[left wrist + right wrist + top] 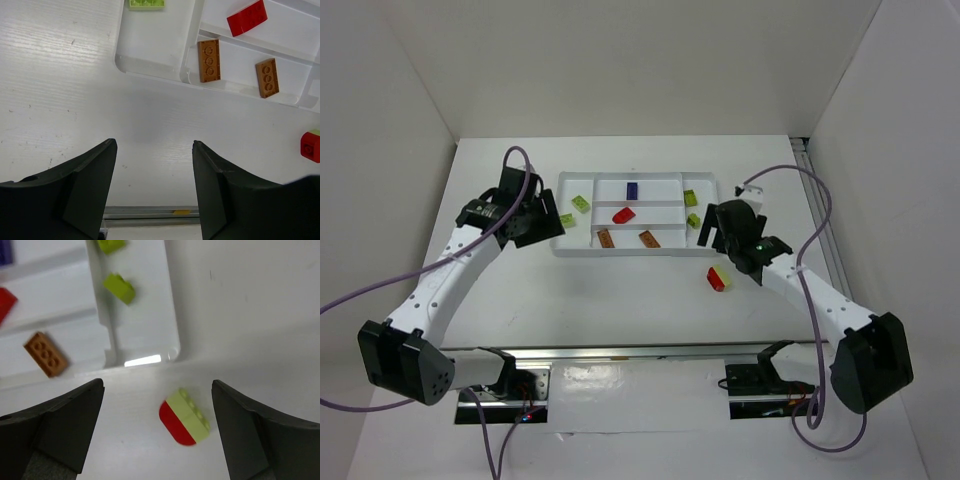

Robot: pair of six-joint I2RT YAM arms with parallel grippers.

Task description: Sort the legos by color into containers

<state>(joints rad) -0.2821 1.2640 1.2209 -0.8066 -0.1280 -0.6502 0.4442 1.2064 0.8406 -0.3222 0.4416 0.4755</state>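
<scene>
The white divided tray point(563, 245) holds two yellow-green bricks point(581, 203) on the left, a dark blue brick point(632, 189), a red brick point(623, 215), two orange bricks point(605, 238) and two yellow-green bricks point(693, 220) on the right. A joined red and yellow-green piece point(719, 278) lies on the table in front of the tray's right end. My right gripper point(713, 240) is open above it; in the right wrist view the piece point(185, 416) lies between the fingers, gripper point(158, 385). My left gripper point(546, 228) is open and empty by the tray's left front corner, gripper point(155, 145).
In the left wrist view the tray's front rim point(150, 75), the orange bricks point(209, 60), the red brick point(247, 17) and the joined piece point(311, 146) show. A metal rail point(640, 352) runs along the near table edge. White walls stand on three sides.
</scene>
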